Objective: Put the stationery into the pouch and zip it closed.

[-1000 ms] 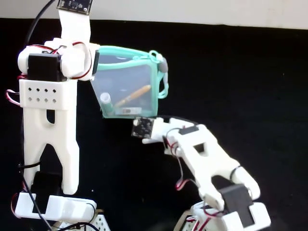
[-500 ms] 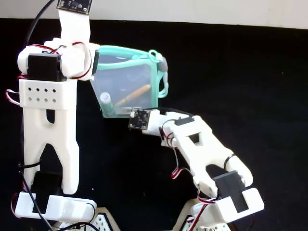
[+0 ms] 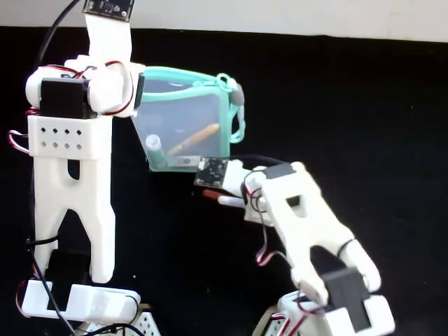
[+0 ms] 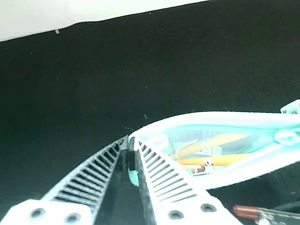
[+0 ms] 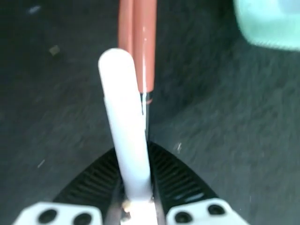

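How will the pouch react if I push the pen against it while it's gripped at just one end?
Likely floppy: the pouch looks thin and soft-walled, and the left gripper clamps only one end. The free end may therefore buckle or slide away from the pen. Probably light too: only slim items like a yellow pencil show inside.

The mint-trimmed clear pouch (image 3: 185,133) is unzipped, with an orange pencil (image 3: 194,138) slanted inside. A white-and-red pen (image 3: 225,199) sits just beside its corner.
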`<state>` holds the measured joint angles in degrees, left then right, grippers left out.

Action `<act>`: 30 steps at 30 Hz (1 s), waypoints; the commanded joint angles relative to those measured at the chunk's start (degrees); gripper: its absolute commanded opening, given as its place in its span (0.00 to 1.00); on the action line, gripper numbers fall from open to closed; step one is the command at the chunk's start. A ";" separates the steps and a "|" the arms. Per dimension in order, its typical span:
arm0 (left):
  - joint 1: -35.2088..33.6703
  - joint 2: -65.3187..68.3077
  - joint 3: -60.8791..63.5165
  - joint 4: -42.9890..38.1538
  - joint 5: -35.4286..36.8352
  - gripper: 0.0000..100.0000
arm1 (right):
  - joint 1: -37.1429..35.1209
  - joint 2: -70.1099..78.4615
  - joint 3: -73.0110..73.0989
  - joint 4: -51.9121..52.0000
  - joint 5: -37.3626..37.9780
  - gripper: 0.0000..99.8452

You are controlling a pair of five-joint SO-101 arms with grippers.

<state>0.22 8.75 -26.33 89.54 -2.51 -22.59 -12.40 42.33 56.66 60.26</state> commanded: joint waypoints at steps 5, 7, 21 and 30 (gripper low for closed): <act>0.13 6.99 1.54 1.14 0.26 0.01 | 0.84 -14.64 -0.75 11.38 -5.89 0.01; 0.13 6.99 1.71 1.14 0.26 0.01 | 0.84 -18.33 -0.75 12.79 -7.91 0.01; 0.13 6.99 1.89 1.14 0.35 0.01 | -3.12 -46.90 -4.70 9.27 -31.03 0.01; 0.13 6.99 1.89 1.23 0.35 0.01 | -3.38 -40.66 -13.76 -3.74 -40.00 0.01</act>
<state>0.22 8.75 -26.33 89.54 -2.51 -25.49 -55.38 33.27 57.63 22.90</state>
